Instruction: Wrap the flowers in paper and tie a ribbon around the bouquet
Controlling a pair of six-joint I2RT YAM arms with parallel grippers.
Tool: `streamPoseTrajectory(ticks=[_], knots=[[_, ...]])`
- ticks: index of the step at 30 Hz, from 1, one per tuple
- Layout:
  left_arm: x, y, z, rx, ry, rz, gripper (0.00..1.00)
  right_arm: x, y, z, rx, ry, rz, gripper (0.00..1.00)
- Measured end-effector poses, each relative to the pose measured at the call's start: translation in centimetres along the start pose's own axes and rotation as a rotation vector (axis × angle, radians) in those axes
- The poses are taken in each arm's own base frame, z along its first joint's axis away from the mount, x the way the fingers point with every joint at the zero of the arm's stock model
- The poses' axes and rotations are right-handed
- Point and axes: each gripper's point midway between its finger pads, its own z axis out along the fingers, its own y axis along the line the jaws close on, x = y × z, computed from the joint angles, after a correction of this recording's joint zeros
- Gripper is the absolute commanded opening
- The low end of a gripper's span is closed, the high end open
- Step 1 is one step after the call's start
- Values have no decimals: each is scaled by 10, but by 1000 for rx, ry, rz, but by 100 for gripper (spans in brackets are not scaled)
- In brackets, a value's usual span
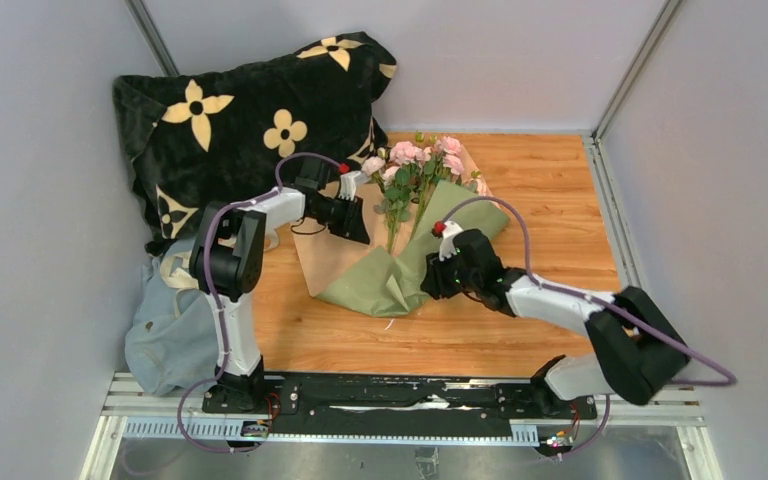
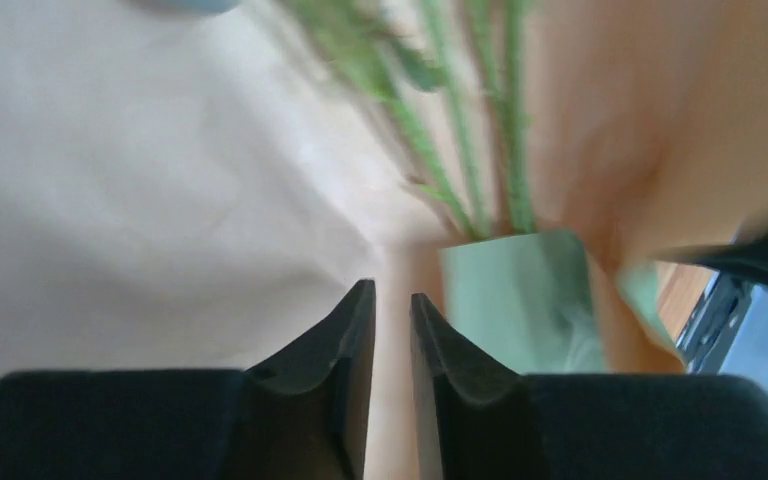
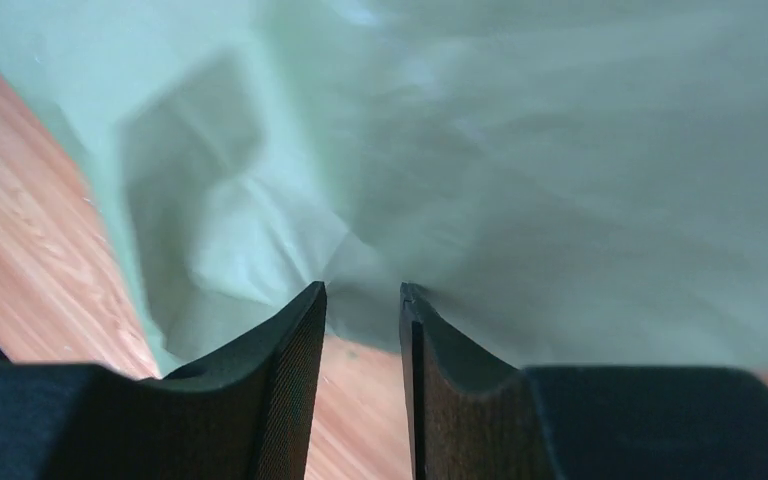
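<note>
By the green paper (image 3: 480,150) edge, the right pincer (image 3: 362,292) gapes empty; the left pincer (image 2: 392,293), barely parted, holds nothing.

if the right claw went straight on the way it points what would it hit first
The green paper: it fills the view just ahead of the right claw, almost at its tips, though blur leaves the depth unsure.

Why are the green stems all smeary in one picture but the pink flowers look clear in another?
Left wrist view: the stems are smeared and soft, while the black fingers near the lens look crisp. Right wrist view: the green paper is blurry too, its creases fuzzy. Top view: the pink flowers are sharp and evenly lit.
</note>
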Motion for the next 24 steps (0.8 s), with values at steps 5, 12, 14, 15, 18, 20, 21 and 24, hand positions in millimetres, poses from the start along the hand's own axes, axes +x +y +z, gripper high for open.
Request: streamPoseTrajectory(ticks=[5,12,14,15,18,20,21,24], knots=[[-25,-55,-25,88,-68,149,69,-28,25,26,-131,-10,-18,38],[-41,-87,-33,188,-119,186,85,-48,39,45,-208,-52,-43,36],[-32,-85,-18,206,-71,155,77,-43,38,47,-206,-38,-42,34],[-27,-86,-10,213,-46,148,72,-43,37,47,-206,-38,-43,32],[-5,-97,12,240,46,149,64,-40,36,43,-201,-43,-45,30],[7,-107,18,256,91,155,64,-35,35,37,-196,-45,-44,29],[11,-111,20,261,107,162,64,-35,35,35,-194,-48,-44,28],[19,-115,21,262,131,174,64,-34,33,30,-179,-59,-38,28]])
